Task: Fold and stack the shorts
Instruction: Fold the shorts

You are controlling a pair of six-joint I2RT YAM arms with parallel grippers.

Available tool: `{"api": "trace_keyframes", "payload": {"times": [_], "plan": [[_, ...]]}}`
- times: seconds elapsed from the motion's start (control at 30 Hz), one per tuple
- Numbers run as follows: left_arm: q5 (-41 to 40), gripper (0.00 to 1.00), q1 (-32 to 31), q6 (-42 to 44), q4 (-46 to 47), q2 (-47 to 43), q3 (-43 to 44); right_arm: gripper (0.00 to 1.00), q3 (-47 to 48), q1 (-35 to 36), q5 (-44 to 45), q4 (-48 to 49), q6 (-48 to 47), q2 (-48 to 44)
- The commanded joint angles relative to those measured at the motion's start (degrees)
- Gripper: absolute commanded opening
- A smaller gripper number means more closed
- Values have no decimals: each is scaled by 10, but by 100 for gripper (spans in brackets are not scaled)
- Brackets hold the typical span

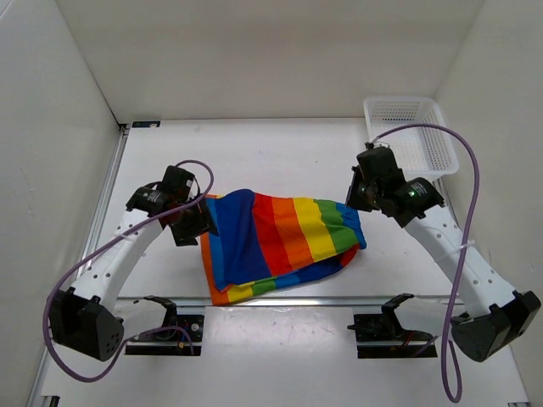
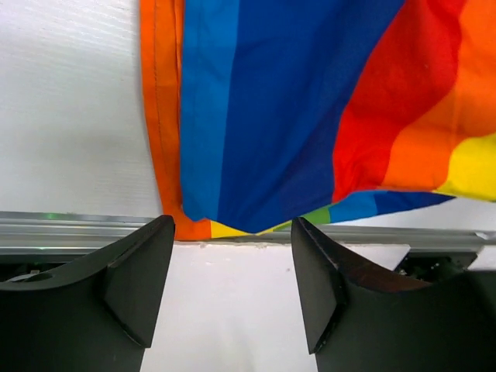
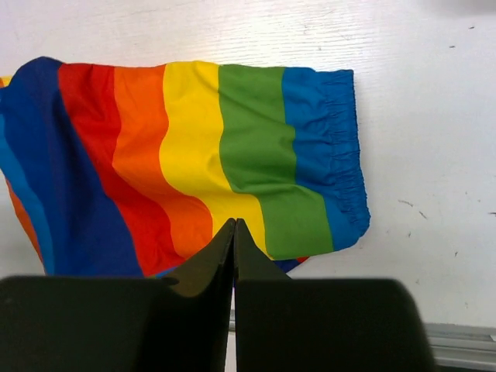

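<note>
The flat white table [image 1: 271,153] fills most of the top view, with white walls on three sides. Near its middle, slightly towards the near edge, lies the pair of soft cloth shorts with broad rainbow stripes [image 1: 280,242]. It is folded over itself: a dark blue panel is on top at the left, and the red, orange, yellow and green bands run towards the right. A lower layer shows as an orange, yellow, green and blue strip along the near side. The gathered blue waistband [image 3: 341,147] forms the right end of the shorts.

A white plastic mesh basket [image 1: 411,136] stands in the far right corner, well apart from the shorts.

A straight silver metal rail [image 1: 288,299] crosses the table just in front of the shorts' near edge.

The left gripper [image 1: 197,222] sits at the left edge of the shorts. In its wrist view the black fingers [image 2: 139,271] stand wide apart with nothing between them, and the dark blue corner of the cloth [image 2: 271,116] hangs towards the gap.

The right gripper [image 1: 361,199] is by the right end of the shorts. Its fingers [image 3: 221,263] are pressed together, with no cloth visible between them.
</note>
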Motion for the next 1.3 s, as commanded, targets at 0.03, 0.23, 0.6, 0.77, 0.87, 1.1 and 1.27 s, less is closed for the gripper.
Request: {"api": "trace_keyframes", "payload": {"times": [0.03,0.23,0.6,0.77,0.87,1.1,1.27], "plan": [[-28,74,-6,12,34,16,8,3,52,-2,33,-47,6,35],[-14,77,-19,6,58,43,-41,0,115,-2,104,-97,49,109],[-26,90,-70,-23,76,90,-66,0,188,-2,186,-132,69,243],[-32,91,-89,-28,76,95,-73,22,152,-22,166,-116,52,213],[-32,90,-106,-41,76,90,-95,40,62,-53,111,-84,38,149],[-10,90,-177,-82,76,104,-124,72,-105,-113,-20,-57,25,-23],[-10,91,-220,-113,87,137,-137,77,-168,-164,-111,-46,30,-76]]}}
